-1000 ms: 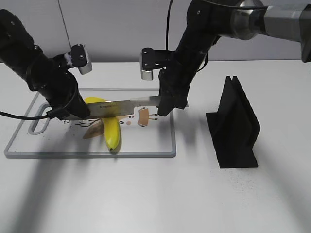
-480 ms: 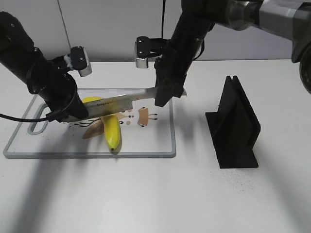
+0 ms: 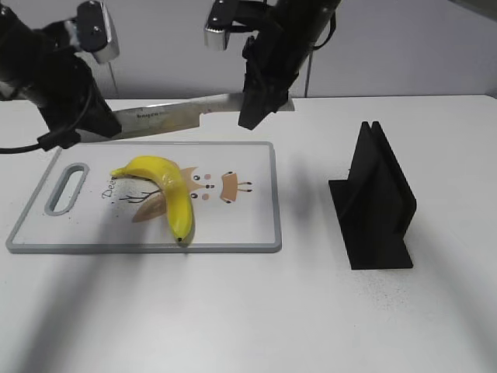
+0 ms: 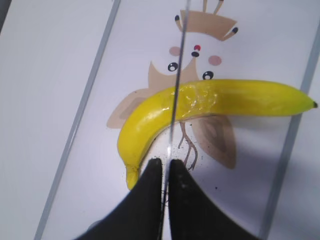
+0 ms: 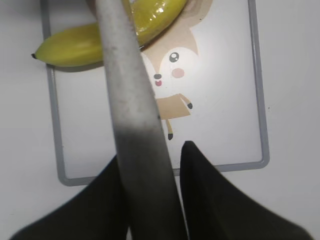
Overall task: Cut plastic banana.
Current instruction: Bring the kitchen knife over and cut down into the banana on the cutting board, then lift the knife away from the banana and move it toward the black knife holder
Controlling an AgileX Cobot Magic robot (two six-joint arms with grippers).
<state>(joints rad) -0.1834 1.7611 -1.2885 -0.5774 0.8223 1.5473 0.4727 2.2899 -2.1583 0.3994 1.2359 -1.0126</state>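
Note:
The plastic banana [image 3: 167, 186] lies in one piece on the white cutting board [image 3: 256, 233], its dark tip toward the front. It also shows in the left wrist view [image 4: 225, 100], with a crinkled glossy patch at its middle, and in the right wrist view [image 5: 70, 47]. A long knife [image 3: 171, 111] hangs level in the air above the banana. My left gripper [image 3: 78, 128] is shut on its blade end [image 4: 177, 75], jaws [image 4: 165, 162] pinching the thin edge. My right gripper [image 3: 252, 116] is part open at the other end [image 5: 125, 90], jaws [image 5: 152, 150] around it.
A black slotted stand [image 3: 377, 202] stands on the white table to the right of the board. The board has a handle slot [image 3: 66, 186] at its left end and a cartoon fox print [image 3: 225, 186]. A grey wall runs behind the table.
Both arms have lifted the knife almost straight up, from resting across the banana to well above it. The banana has not moved.

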